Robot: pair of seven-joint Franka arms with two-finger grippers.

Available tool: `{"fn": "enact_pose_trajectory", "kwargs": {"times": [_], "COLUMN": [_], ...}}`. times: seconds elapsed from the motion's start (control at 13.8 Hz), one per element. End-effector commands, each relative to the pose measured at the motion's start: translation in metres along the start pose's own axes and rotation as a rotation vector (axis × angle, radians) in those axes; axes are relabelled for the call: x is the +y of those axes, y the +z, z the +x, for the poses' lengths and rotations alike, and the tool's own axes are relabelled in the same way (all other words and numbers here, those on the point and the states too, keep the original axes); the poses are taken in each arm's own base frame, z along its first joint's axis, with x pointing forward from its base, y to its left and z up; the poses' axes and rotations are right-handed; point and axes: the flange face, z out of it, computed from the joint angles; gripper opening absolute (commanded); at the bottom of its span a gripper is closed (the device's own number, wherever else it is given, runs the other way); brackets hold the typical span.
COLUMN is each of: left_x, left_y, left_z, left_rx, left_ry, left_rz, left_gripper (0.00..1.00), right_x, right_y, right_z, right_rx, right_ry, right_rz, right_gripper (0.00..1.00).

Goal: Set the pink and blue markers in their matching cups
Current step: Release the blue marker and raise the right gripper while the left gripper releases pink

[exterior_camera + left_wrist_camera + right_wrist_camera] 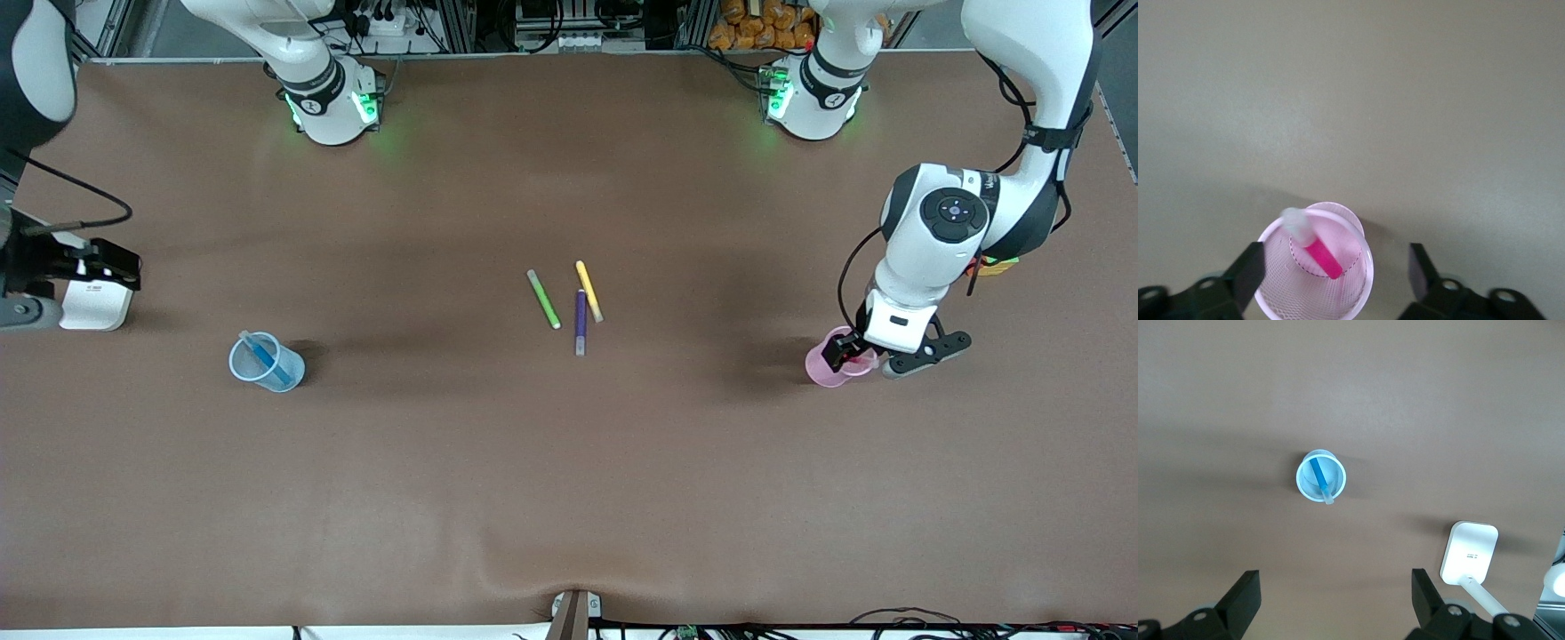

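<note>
The brown table (569, 480) carries everything, with the two arms' bases along its edge farthest from the front camera.

The left gripper (867, 356) hangs directly over the pink cup (831, 366) at the left arm's end of the table. Its fingers (1245, 277) stand wide apart with nothing between them, one to each side of the cup's rim as the left wrist view shows. The pink cup (1315, 270) stands upright just under this gripper, and the pink marker (1318, 252) leans inside it, its pale cap resting up against the rim and its magenta body slanting down to the cup's floor.

The right gripper can be seen at the left edge of the front view, at the right arm's end of the table; this arm is moving. In the right wrist view its fingers (1245, 597) are spread apart and empty, up in the air over bare table, with the blue cup (1321, 476) well below it. The blue cup (265, 362) stands upright, and the blue marker (264, 357) leans inside it, pale end at the rim.

A white box (93, 304) on a stalk sits near the right gripper, farther from the front camera than the blue cup.

Well apart from both grippers, near the middle of the table, lie a green marker (543, 299), a yellow marker (589, 291) and a dark purple marker (581, 322), the purple one nearest the front camera and just beside the yellow.
</note>
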Motion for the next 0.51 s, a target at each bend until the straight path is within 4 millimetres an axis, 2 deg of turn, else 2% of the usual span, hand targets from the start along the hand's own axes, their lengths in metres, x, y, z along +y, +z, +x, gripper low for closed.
{"fn": "enact_pose_trajectory", "kwargs": {"times": [0.0, 0.14, 0.29, 0.43], "left_x": [0.0, 0.01, 0.015, 0.019], "left_y": [-0.025, -0.037, -0.041, -0.046], "left_z": [0.012, 0.018, 0.019, 0.023], "left_rx": [0.005, -0.016, -0.013, -0.006], "left_ry": [-0.006, 0.0, 0.002, -0.003], "left_rz": [0.052, 0.074, 0.069, 0.062], "left_gripper": [1.0, 1.0, 1.0, 1.0], "right_x": [0.008, 0.012, 0.015, 0.03], "right_y": [-0.024, -0.031, -0.037, -0.037], "right_z": [-0.02, -0.028, -0.036, -0.043], "right_rx": [0.04, 0.052, 0.063, 0.062], "right_ry": [0.05, 0.131, 0.17, 0.198], "right_rz": [0.066, 0.099, 0.105, 0.11], "right_gripper": [1.0, 1.0, 1.0, 1.0]}}
